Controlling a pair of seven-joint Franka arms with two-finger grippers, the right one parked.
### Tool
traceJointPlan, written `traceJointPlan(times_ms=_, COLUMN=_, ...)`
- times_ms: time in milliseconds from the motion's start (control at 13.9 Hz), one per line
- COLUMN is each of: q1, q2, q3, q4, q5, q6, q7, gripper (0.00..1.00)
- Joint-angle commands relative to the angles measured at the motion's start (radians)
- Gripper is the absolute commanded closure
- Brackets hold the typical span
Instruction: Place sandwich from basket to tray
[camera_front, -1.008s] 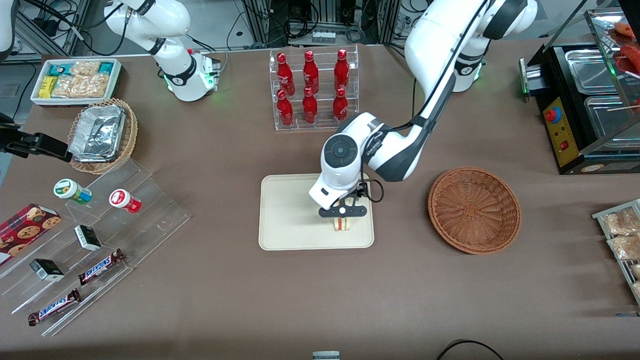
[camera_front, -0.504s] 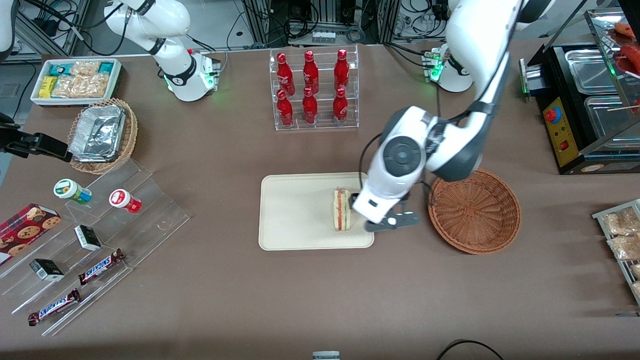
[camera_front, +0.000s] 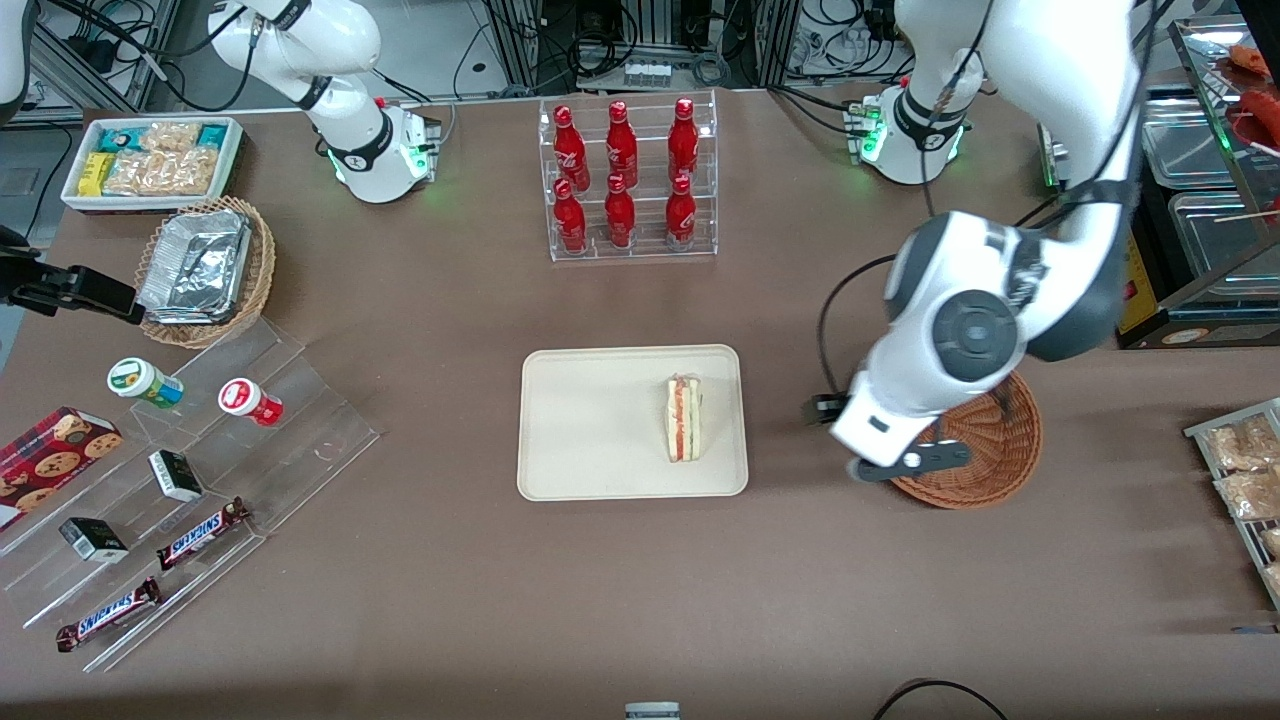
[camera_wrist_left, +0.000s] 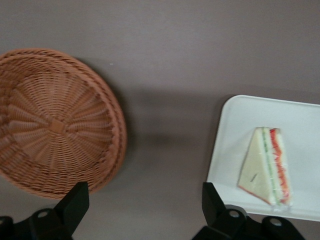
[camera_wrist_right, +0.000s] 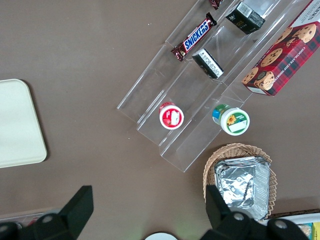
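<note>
The brown bench (camera_front: 640, 590) carries all items. The working arm's white wrist housing (camera_front: 965, 335) hangs over the basket's edge nearest the tray. The cream tray (camera_front: 590, 430) sits mid-bench, nearer the front camera than the clear rack of red bottles (camera_front: 625, 180). The reddish-brown wicker basket (camera_front: 985, 450) lies beside the tray, toward the working arm's end of the bench, apart from it with bare bench between them; the wrist view shows its bowl (camera_wrist_left: 55, 125) holding nothing.

Toward the parked arm's end stand a stepped clear display (camera_front: 200, 480) with Snickers bars (camera_front: 200, 530) and small tubs, a cookie box (camera_front: 50, 460), a tan wicker basket with foil containers (camera_front: 205, 270), and a white bin of snack packets (camera_front: 150, 160). A black appliance with steel pans (camera_front: 1180, 200) stands at the working arm's end.

The pincer (camera_front: 905, 462) hovers above the basket rim on the side toward the tray. In the wrist view its two black fingers (camera_wrist_left: 75, 202) stand spread wide apart with nothing between them: released and empty.

The sandwich (camera_front: 684, 418) rests on the tray, close to the tray edge that faces the basket, clear of the pincer. Its red and green filling layers show along the cut edge (camera_wrist_left: 274, 167). It lies wholly within the tray's rim.
</note>
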Motion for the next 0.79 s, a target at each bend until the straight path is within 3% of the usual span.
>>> traceJointPlan(times_ms=0, q1=0.066, q2=-0.115, q3=-0.006, q4=-0.107, q5=-0.016, q6=-0.027, q7=0.096, gripper=0.00)
traceJointPlan(times_ms=360, q1=0.205, q2=-0.301, q3=-0.012, q4=-0.249, q5=-0.084, q6=-0.046, q7=0.254, gripper=0.00)
traceJointPlan(times_ms=720, q1=0.272, q2=-0.407, q3=-0.012, q4=-0.199, q5=-0.076, q6=-0.215, q7=0.347, gripper=0.00)
